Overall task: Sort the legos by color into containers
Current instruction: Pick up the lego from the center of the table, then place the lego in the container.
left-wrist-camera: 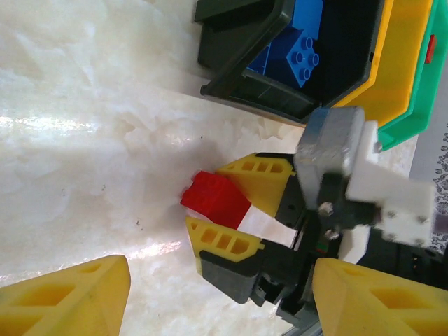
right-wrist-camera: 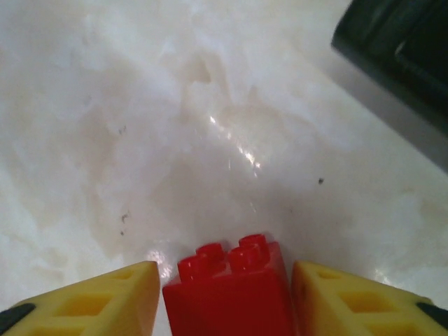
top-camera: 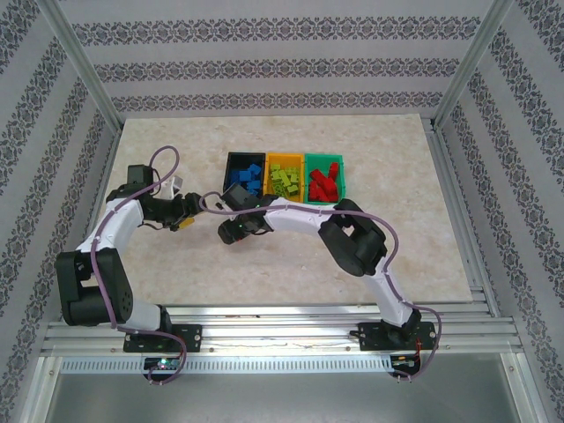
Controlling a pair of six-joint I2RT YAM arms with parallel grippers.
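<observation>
- The right pincer [right-wrist-camera: 224, 297] is closing on a small red studded plastic brick [right-wrist-camera: 231, 290] between its yellow fingers, low over the pale marble-patterned bench [left-wrist-camera: 91, 140], near the black plastic bin [left-wrist-camera: 259, 87] holding blue bricks [left-wrist-camera: 297, 49].
- The left pincer [left-wrist-camera: 220, 297] gapes wide, holding nothing.

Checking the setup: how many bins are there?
3, side by side: black bin on the left, yellow bin in the middle, green bin on the right.
</observation>
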